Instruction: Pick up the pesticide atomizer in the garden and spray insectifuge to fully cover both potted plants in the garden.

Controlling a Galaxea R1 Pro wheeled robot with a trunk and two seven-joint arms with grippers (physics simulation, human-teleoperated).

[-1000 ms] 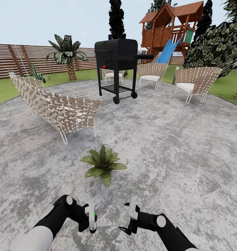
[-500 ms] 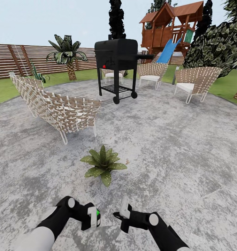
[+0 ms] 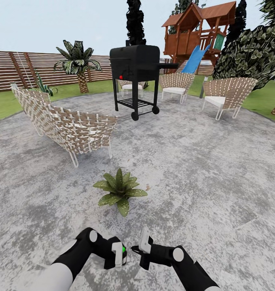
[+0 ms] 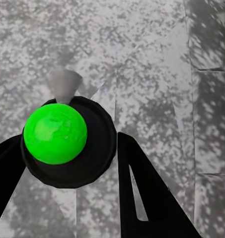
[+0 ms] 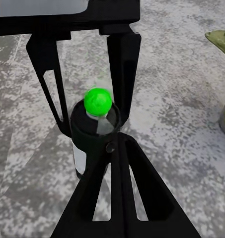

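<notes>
Atomizer (image 3: 119, 254) in your left gripper (image 3: 118, 255): the slim bottle stands upright between the two black fingers, which close narrowly on its sides, low at the near edge of the head view above the mottled grey stone patio (image 3: 194, 169). In these frames its top is a bright green ball, seen from above in the left wrist view (image 4: 55, 133) on a round dark cap, with a small grey nozzle jutting from it. The right wrist view catches the same bottle (image 5: 95, 130) side-on, its dark body clamped between the left gripper's fingers (image 5: 123, 54).

Your right gripper (image 3: 139, 247) sits just beside the atomizer, its dark fingers pressed together into a narrow wedge that points at the bottle's cap; you hold nothing in it.

Just ahead of both grippers, one potted plant (image 3: 119, 190), a low rosette of pointed green leaves, sits on the patio near the middle of the head view. Its leaf tips edge into the right wrist view (image 5: 222, 42).

Beyond it, a woven lounge chair (image 3: 68, 127) stands to the left, a black wheeled grill (image 3: 135, 66) further back at centre, and more woven chairs (image 3: 226, 95) to the right. Green lawn (image 3: 4, 105), a slatted brown fence (image 3: 16, 68), a palm-like plant (image 3: 77, 60) and a wooden play tower with a blue slide (image 3: 196, 34) ring the patio.
</notes>
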